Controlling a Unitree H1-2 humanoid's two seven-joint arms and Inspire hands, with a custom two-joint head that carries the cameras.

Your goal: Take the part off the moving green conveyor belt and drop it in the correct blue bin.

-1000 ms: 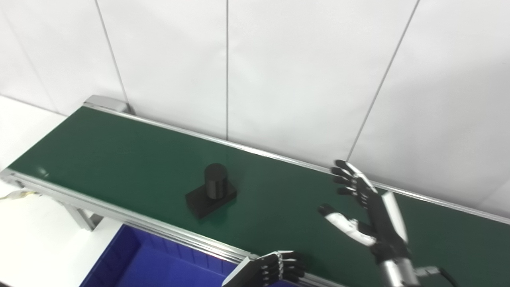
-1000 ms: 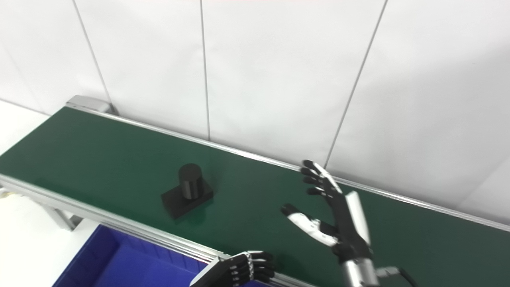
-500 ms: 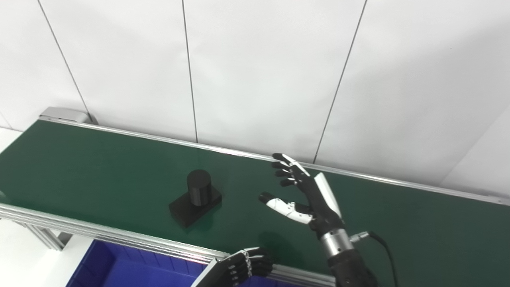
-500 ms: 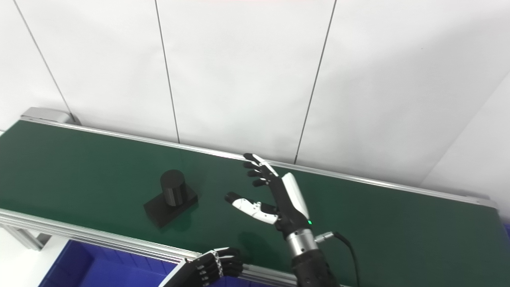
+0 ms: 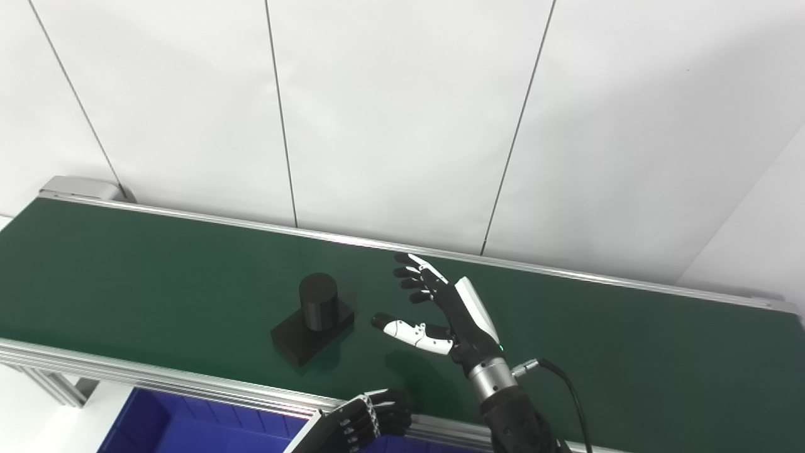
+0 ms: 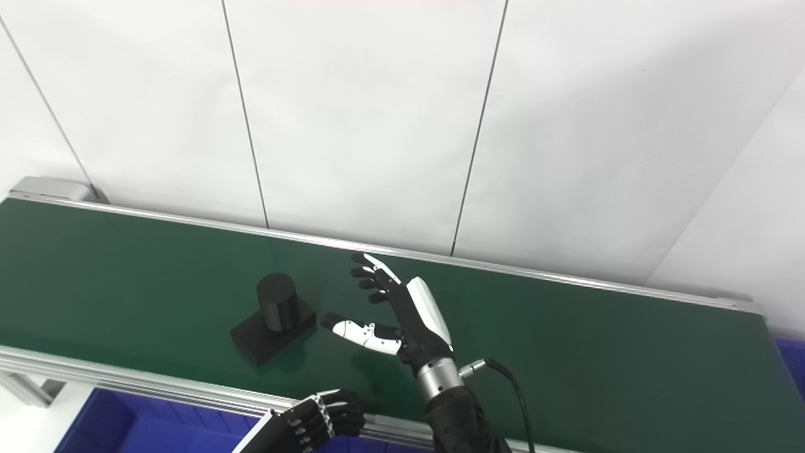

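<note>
Both head cameras look down from close above at the green conveyor belt (image 5: 157, 270) and white wall (image 5: 402, 107). They share almost everything (the right eye sits slightly further right).

The part (image 5: 313, 318) sits on the belt (image 5: 151, 277), left of the right hand (image 5: 449, 308).

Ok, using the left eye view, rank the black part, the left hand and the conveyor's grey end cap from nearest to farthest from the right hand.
1. Black part, on the belt just left of the open right hand.
2. Left hand, curled shut at the belt's near rail, below.
3. Grey end cap, at the belt's far left corner.
</note>
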